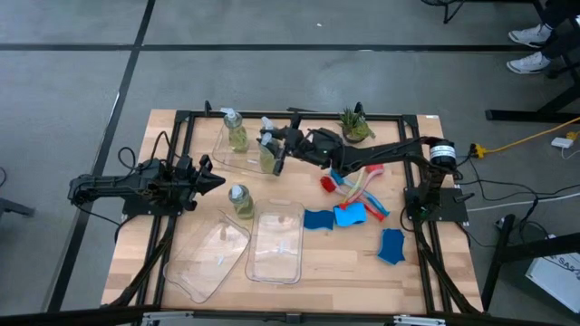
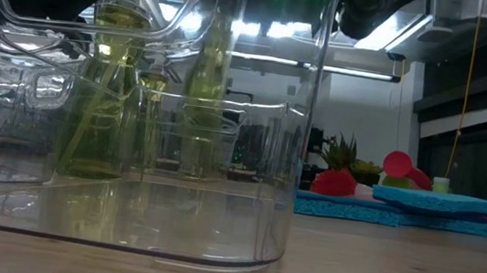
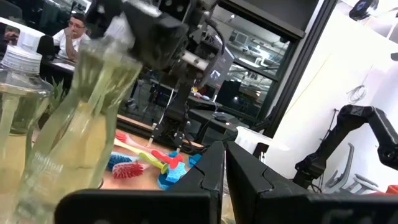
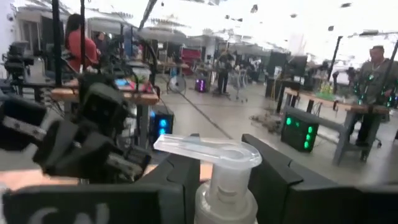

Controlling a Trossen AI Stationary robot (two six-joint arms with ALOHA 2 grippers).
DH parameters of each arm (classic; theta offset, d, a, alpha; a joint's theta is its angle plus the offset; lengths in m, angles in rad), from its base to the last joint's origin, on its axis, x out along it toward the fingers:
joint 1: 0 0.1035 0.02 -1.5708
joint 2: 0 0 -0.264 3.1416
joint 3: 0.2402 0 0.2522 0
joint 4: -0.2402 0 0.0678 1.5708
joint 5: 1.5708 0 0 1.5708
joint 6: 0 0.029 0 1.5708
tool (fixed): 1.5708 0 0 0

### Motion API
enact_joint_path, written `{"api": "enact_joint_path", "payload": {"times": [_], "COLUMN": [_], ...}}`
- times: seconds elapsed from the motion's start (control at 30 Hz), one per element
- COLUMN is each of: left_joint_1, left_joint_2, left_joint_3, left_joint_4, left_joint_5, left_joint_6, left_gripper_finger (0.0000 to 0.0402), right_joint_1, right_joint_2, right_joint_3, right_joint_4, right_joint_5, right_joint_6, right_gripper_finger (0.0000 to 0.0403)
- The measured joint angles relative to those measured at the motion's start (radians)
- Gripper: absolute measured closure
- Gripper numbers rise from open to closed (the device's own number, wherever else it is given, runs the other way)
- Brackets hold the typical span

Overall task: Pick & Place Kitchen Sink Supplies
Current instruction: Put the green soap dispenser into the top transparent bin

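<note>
Clear pump bottle (image 4: 222,180) between the right gripper (image 4: 214,177) jaws.

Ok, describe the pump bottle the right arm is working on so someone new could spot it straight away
Start at the wooden table and find the far clear tray. Three pump bottles stand there; the right gripper sits over one of the two nearer the potted plant. It alone has dark jaws either side of its pump.
</note>
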Motion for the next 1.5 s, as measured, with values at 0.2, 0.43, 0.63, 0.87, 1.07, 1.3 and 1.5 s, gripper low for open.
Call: {"api": "enact_joint_path", "payload": {"times": [0.2, 0.43, 0.63, 0.87, 1.07, 1.3, 1.5], "left_joint_1": [0.0, 0.0, 0.0, 0.0, 0.0, 0.0, 0.0], "left_joint_2": [0.0, 0.0, 0.0, 0.0, 0.0, 0.0, 0.0], "left_joint_3": [0.0, 0.0, 0.0, 0.0, 0.0, 0.0, 0.0], "left_joint_4": [0.0, 0.0, 0.0, 0.0, 0.0, 0.0, 0.0], "left_joint_5": [0.0, 0.0, 0.0, 0.0, 0.0, 0.0, 0.0], "left_joint_6": [0.0, 0.0, 0.0, 0.0, 0.0, 0.0, 0.0], "left_gripper_finger": [0.0391, 0.0391, 0.0391, 0.0391, 0.0391, 0.0391, 0.0391], "right_joint_1": [-0.026, -0.033, -0.033, -0.032, -0.014, -0.011, -0.011], "right_joint_2": [0.033, 0.068, 0.075, 0.071, 0.031, 0.004, 0.004], "right_joint_3": [-0.001, 0.0, 0.0, 0.001, 0.001, 0.0, 0.0], "right_joint_4": [-0.026, -0.069, -0.114, -0.157, -0.22, -0.281, -0.275], "right_joint_5": [0.018, 0.021, 0.044, 0.077, 0.103, 0.108, 0.094], "right_joint_6": [0.084, 0.161, 0.212, 0.254, 0.2, 0.201, 0.171], "right_gripper_finger": [0.0269, 0.0294, 0.0277, 0.0223, 0.0201, 0.0149, 0.0069]}}
